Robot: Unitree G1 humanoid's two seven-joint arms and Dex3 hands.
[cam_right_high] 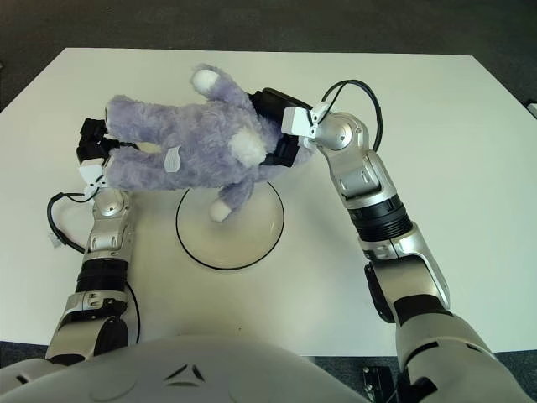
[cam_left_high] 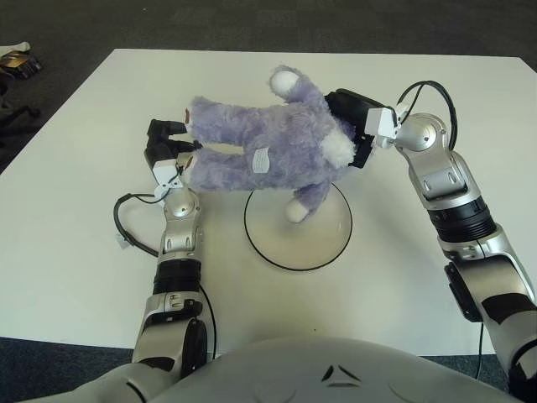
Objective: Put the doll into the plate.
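Doll (cam_left_high: 268, 147) hangs over plate (cam_left_high: 336, 243) — right hand (cam_left_high: 357, 126) gripping, left hand (cam_left_high: 168, 151) apparently not.

Item: purple plush doll (cam_right_high: 189, 143), lying lengthwise above the white table (cam_right_high: 403, 109), head end toward our right. Our right hand (cam_right_high: 275, 126) grips it at the head, fingers hidden behind the fur; our left hand (cam_right_high: 94, 144) meets it at the leg end (fingers mostly in plain view). One white-tipped paw hangs down over the plate (cam_right_high: 264, 243), a white disc with a dark rim, near its rear edge.
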